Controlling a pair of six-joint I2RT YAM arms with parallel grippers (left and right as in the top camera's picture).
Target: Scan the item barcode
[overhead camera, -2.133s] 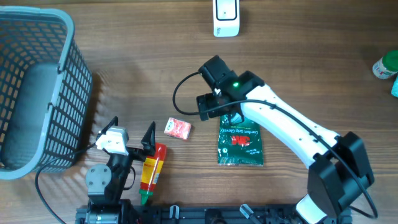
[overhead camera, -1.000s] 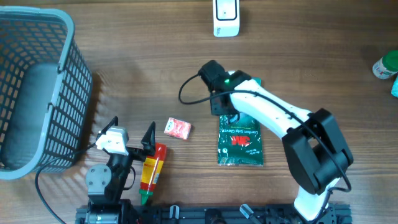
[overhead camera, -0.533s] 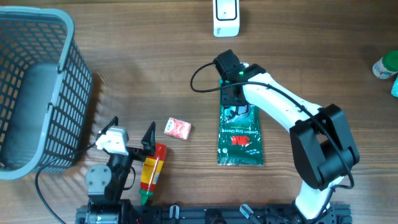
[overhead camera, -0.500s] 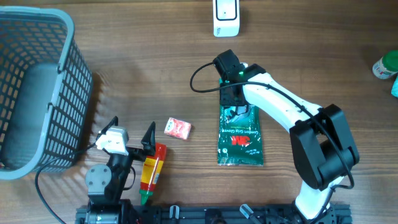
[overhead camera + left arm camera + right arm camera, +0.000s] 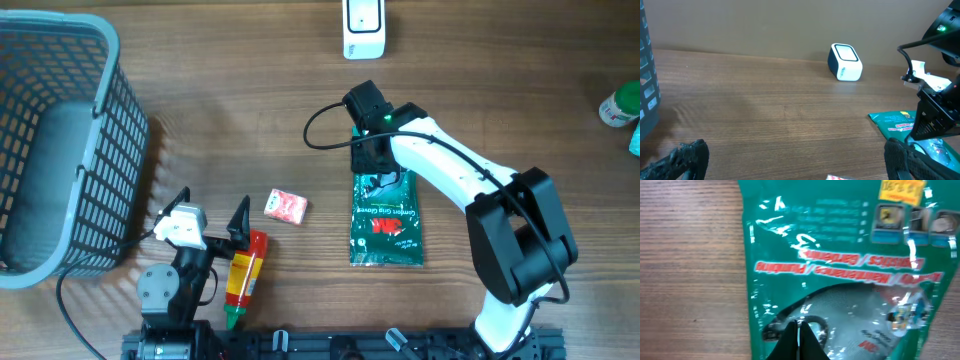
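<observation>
My right claw (image 5: 799,339): pinched fully together on the green packet (image 5: 386,222), seemingly nipping its film at the far end.
Green packet: lying toward the table's (image 5: 200,120) front edge, near the middle.
My left claw (image 5: 212,212): spread wide, holding nothing.

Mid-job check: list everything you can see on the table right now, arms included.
table: one, brown wood, under everything
basket: one, grey, far left
scanner: one, white, top centre
glove packet: one, green, centre
small packet: one, pink, left of the glove packet
bottle: one, red and yellow, front left
capped container: one, green and white, right edge, cut off
left pincer: one, black, open, over the bottle
right pincer: one, black, shut, tips at the glove packet's end nearest the scanner
</observation>
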